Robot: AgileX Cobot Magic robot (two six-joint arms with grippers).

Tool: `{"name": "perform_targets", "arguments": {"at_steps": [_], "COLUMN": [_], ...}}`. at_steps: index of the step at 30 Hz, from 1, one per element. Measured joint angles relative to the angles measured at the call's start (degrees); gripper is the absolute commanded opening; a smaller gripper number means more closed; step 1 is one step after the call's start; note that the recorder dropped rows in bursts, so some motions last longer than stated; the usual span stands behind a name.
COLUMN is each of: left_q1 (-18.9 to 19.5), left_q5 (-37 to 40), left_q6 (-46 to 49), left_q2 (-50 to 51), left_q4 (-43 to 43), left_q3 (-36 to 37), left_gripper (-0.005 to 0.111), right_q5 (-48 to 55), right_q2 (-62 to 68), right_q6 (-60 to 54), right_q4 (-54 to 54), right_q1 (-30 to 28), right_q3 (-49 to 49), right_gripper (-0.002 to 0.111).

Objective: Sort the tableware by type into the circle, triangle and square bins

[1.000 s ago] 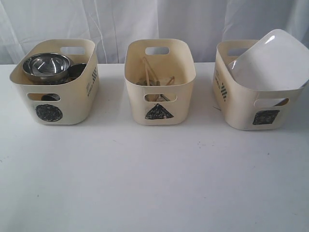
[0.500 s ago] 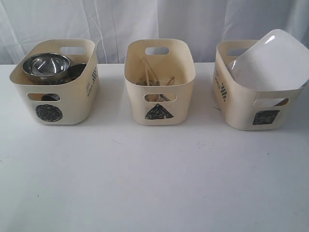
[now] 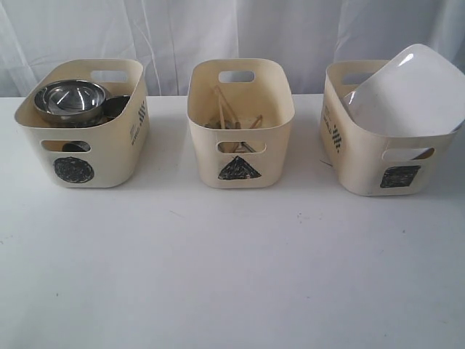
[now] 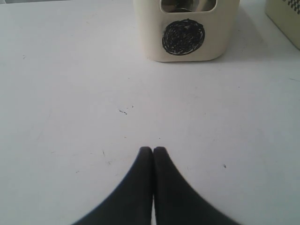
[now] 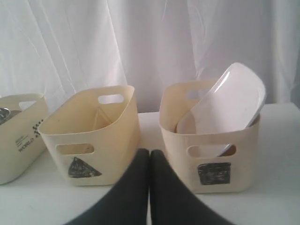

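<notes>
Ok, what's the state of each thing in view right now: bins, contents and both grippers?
circle bin: upright, steel bowl inside
steel bowl: mouth up, in circle bin
triangle bin: upright, chopsticks inside
chopsticks: leaning inside triangle bin
square bin: upright, white plate inside
white plate: tilted, sticking above the rim
left gripper: shut, empty
right gripper: shut, empty

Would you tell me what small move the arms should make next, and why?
Probably none beyond parking: steel bowls sit in the circle bin, chopsticks in the triangle bin, the white plate leans in the square bin, no tableware shows on the table, and the left fingers and right fingers are shut, empty.
</notes>
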Motion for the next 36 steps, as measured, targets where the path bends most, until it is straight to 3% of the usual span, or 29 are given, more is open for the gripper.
{"name": "perform_targets", "arguments": {"at_steps": [5,11,22,29,36], "left_q1": [0.00,0.00,0.00,0.00,0.00], "left_q5": [0.00,0.00,0.00,0.00,0.00], "left_q6": [0.00,0.00,0.00,0.00,0.00], "left_q2": [0.00,0.00,0.00,0.00,0.00], "left_q4": [0.00,0.00,0.00,0.00,0.23], "left_q3": [0.00,0.00,0.00,0.00,0.00], "left_gripper": [0.000,0.000,0.000,0.000,0.000], "right_q5": [3.47,4.21,-2.03,-3.08,4.63], "right_q2": [0.00,0.00,-4.96,-10.65,-10.77], "right_q6": [0.62,0.75,-4.35,6.57,12.59], "right_q4": [9.34,10.96,0.97,-8.81,-15.77], "right_q1": [0.00,0.00,0.00,0.00,0.00], "right_q3": [0.21,0.21,4.22,14.21,14.59], "right_gripper": [0.000,0.000,0.000,0.000,0.000]}}
